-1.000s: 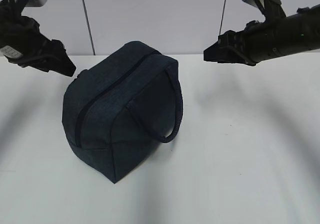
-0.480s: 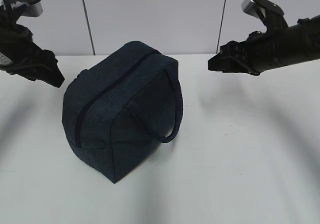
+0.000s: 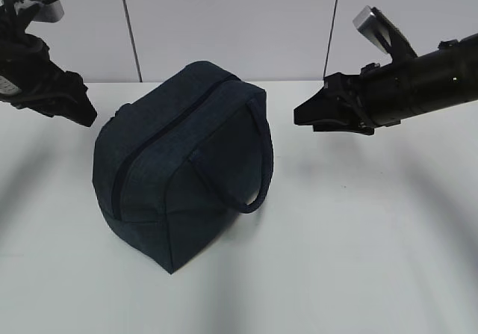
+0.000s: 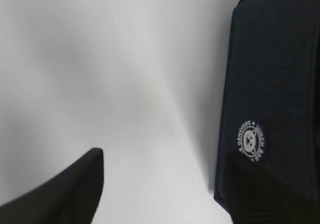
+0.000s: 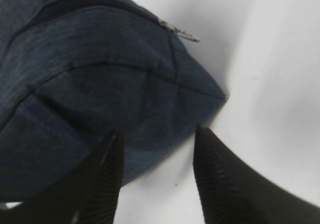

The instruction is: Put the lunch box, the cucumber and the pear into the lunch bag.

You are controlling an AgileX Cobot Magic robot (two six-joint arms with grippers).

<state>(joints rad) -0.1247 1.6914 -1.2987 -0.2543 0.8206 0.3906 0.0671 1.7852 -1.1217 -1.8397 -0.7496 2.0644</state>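
Currently: bag (image 3: pixel 179 162) mid-bench, zipper (image 3: pixel 160 136) apparently shut; box, cucumber, pear not in view. My left end effector (image 3: pixel 78 110) and right end effector (image 3: pixel 310 116) both hang wide, empty, flanking it. Risk: my right fingers (image 5: pixel 107 179) snag fabric and tip the bag.

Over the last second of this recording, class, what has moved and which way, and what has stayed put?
The left gripper drew back toward the left edge, away from the lunch bag. The right gripper first pulled back to the right, then came left and slightly lower, toward the bag. Neither took hold of anything; both stand open and empty. The bag kept its place on the table, zipper closed.
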